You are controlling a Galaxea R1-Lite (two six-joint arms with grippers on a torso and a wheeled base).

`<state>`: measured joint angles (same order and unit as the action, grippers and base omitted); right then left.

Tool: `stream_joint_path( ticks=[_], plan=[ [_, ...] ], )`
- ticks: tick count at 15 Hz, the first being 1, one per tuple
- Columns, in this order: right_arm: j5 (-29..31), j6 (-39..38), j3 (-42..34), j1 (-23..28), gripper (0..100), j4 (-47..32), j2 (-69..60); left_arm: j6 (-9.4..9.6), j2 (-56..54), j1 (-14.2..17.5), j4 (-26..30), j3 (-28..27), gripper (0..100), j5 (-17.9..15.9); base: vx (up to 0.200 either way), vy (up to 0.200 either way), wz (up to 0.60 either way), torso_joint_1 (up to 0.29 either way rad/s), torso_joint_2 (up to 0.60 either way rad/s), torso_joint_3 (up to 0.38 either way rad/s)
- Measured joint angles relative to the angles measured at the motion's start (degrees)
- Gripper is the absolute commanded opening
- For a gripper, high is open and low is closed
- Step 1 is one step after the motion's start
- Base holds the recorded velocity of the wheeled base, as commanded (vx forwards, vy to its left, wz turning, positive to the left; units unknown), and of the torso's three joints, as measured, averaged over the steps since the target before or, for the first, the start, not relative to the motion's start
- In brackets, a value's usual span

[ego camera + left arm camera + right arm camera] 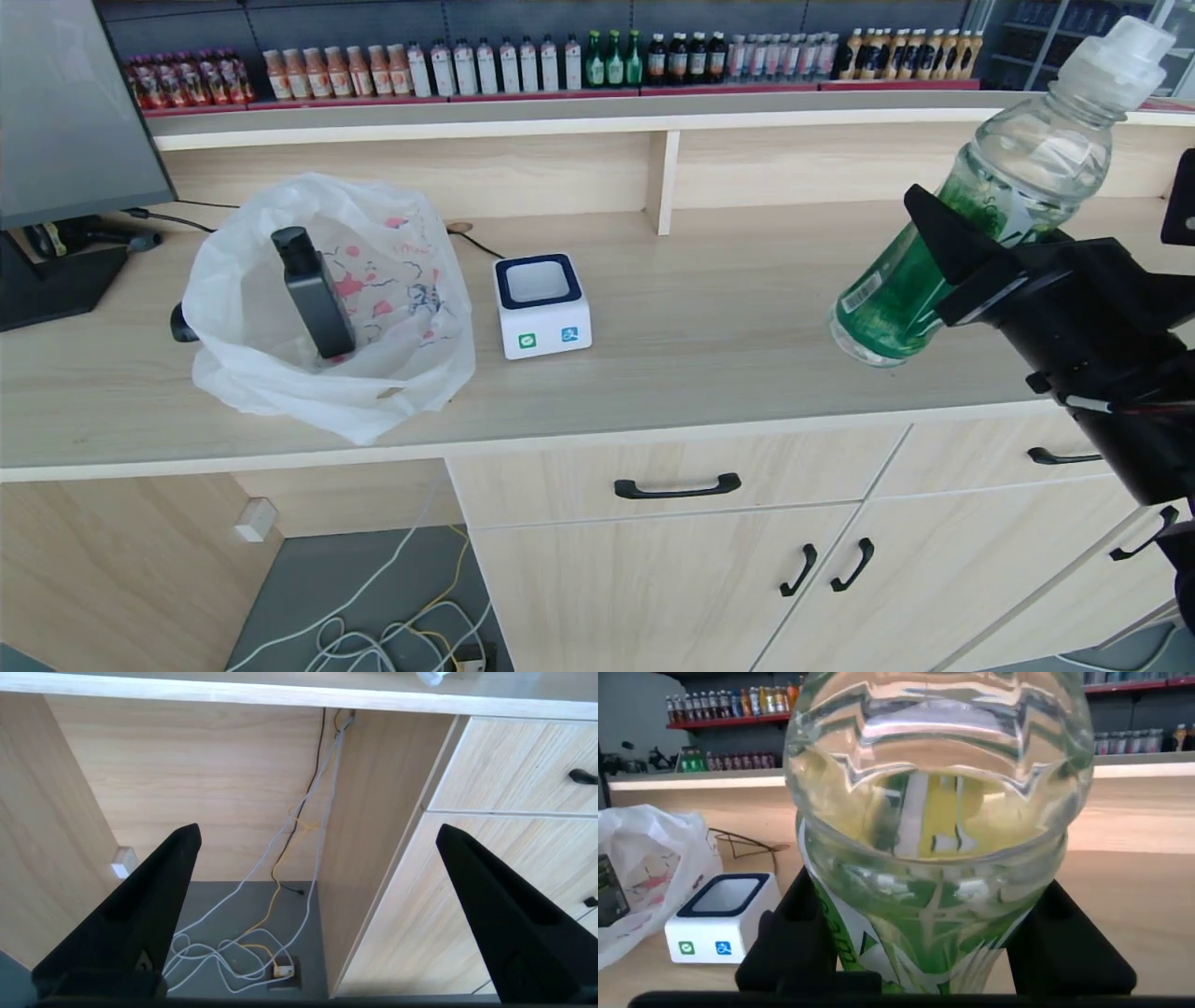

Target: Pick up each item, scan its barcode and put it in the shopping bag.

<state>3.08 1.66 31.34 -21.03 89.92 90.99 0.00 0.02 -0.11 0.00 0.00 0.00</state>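
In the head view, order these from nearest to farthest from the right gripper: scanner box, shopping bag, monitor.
1. Scanner box, counter middle, nearest the right gripper.
2. Shopping bag, further left.
3. Monitor, far left edge.

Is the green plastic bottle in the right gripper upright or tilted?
Tilted. The green plastic bottle leans in the right gripper: its white cap sits higher and farther to the robot's right than its base.

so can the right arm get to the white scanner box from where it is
Probably yes. The right gripper holds the green bottle over the counter, and nothing stands between it and the white scanner. The shopping bag sits beyond the scanner, out of the way.
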Motion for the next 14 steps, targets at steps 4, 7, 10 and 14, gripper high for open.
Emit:
stream_joint_path(
  ticks=[4,7,10,14],
  plan=[
    [2.50,0.99,-1.13,-0.22,0,0.21,0.00,0.00,0.00,0.01,0.02,0.00,100,-0.02,0.000,0.200,0.00,-0.002,0.00,0.005],
    [2.49,1.10,-0.04,-0.49,0,0.02,0.68,-0.21,0.00,-0.05,0.00,0.00,100,0.00,0.000,0.200,0.00,0.012,0.00,0.001],
    [2.60,1.32,0.60,-0.05,0,0.07,1.45,-0.22,0.00,0.06,0.07,0.00,100,-0.02,0.000,0.200,0.00,0.004,0.00,0.002],
    [2.55,2.00,0.52,0.06,0,0.07,2.08,-0.24,0.00,0.01,0.02,0.00,100,-0.02,0.000,0.200,0.00,0.005,0.00,0.000]
  ],
)
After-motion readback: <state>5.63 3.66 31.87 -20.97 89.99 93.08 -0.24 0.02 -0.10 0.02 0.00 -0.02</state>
